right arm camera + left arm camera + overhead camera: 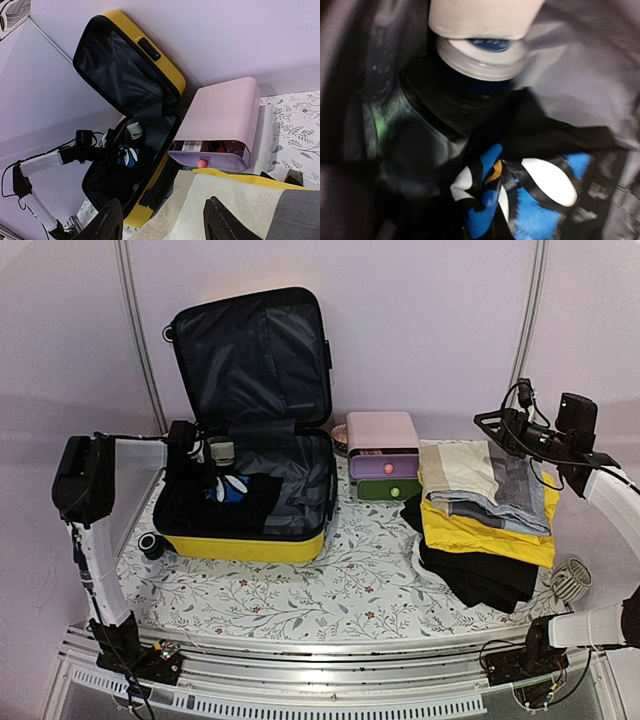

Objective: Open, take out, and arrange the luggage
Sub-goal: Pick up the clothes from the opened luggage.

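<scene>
Reaching down into the open luggage (245, 547), your left gripper (198, 462) sits over the left part of the lower shell, and its jaws are pressed together. Its own camera shows none of its fingers, so you cannot tell whether they pinch anything. That camera looks straight down on a dark bottle with a white cap (480, 60). A white roll (480, 17) is at the bottle's far end, and a dark garment with blue and white print (530, 200) is bunched just near of it. The luggage lies on the left half of the table (330, 590). Its yellow shell faces you, and the lid (250, 355) stands up against the far wall with the black lining showing. To its right, just beside the shell, is a pink drawer box (382, 435) with a green drawer (388, 490) under it. Right of that lies a stack of folded clothes (485, 500), with beige and grey on top, yellow below and black at the bottom. Your right gripper (165, 202) hangs above the far end of that stack. Its fingers (112, 222) are spread and nothing is between them. A white mesh basket (570, 580) sits at the near right edge of the table, close to the black cloth.
</scene>
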{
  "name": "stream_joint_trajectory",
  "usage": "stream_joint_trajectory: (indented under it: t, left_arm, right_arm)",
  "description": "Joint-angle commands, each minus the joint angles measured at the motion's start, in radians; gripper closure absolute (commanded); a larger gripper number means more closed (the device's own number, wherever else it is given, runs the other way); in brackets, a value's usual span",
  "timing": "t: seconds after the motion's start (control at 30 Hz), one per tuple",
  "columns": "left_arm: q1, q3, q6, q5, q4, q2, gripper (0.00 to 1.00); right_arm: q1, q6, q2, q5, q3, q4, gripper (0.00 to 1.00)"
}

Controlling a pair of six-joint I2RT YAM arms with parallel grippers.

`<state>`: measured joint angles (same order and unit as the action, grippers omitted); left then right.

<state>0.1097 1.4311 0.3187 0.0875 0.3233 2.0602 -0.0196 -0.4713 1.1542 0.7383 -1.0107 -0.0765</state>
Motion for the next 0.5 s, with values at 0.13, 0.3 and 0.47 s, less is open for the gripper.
stream_joint_trajectory:
  t: [0.13, 0.3, 0.47]
  left_arm:
    - [-0.009, -0.164, 0.012, 0.234, -0.15, -0.324, 1.0]
    - [0.001, -0.208, -0.004, 0.344, -0.176, -0.443, 1.0]
    - [0.022, -0.247, -0.017, 0.406, -0.245, -0.536, 1.0]
  right_arm:
    - [0.08, 0.033, 0.035, 0.031, -0.043, -0.021, 0.48]
    - [0.254, 0.138, 0.094, -0.035, -0.13, -0.085, 0.44]
    - [0.375, 0.174, 0.138, -0.056, -0.151, -0.026, 0.42]
